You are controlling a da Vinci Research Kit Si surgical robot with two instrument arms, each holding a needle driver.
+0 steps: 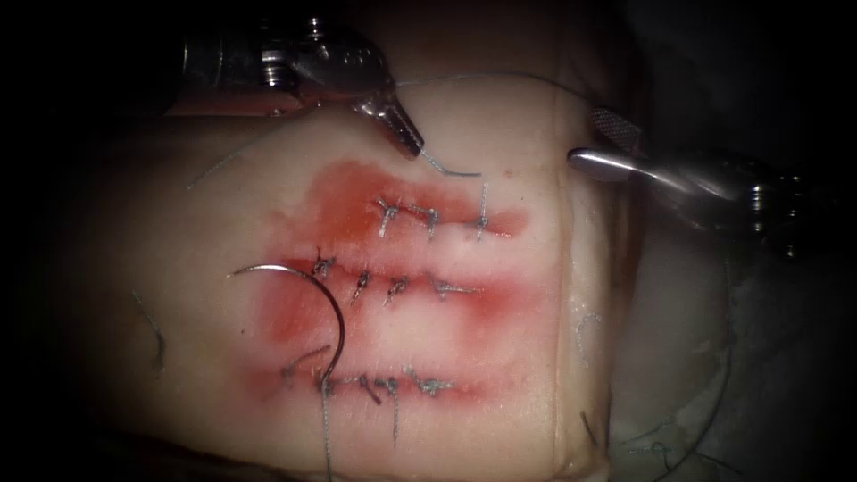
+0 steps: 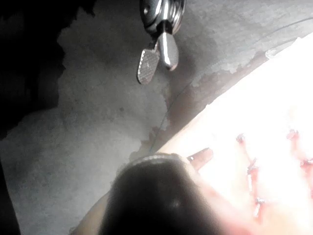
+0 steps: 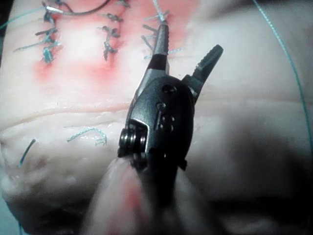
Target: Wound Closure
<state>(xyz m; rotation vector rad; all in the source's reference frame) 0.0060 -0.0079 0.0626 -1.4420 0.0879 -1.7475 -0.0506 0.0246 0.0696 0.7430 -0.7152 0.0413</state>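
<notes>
The tissue [image 1: 500,339] carries three stitched cuts ringed with red fluid [image 1: 339,210]. The curved needle [image 1: 335,308] lies free on the tissue's left part, arcing from the middle cut's left end down to the lower cut's left end; neither tool holds it. From its lower end, thread [image 1: 327,437] trails toward the near edge. My left tool [image 1: 409,147] stands above the upper cut, shut on a short end of thread [image 1: 451,170]. To the right of the cuts my right tool [image 1: 583,137] hovers open and holds nothing. The right wrist view shows its spread jaws [image 3: 188,41] and the needle [image 3: 83,12].
A long thread [image 1: 527,78] runs from the left tool rightward over the tissue's far edge and loops down the right side [image 1: 723,393]. Loose cut ends of thread lie at the left [image 1: 156,344] and right [image 1: 587,335]. The right tool's open jaws [image 2: 154,61] appear in the left wrist view.
</notes>
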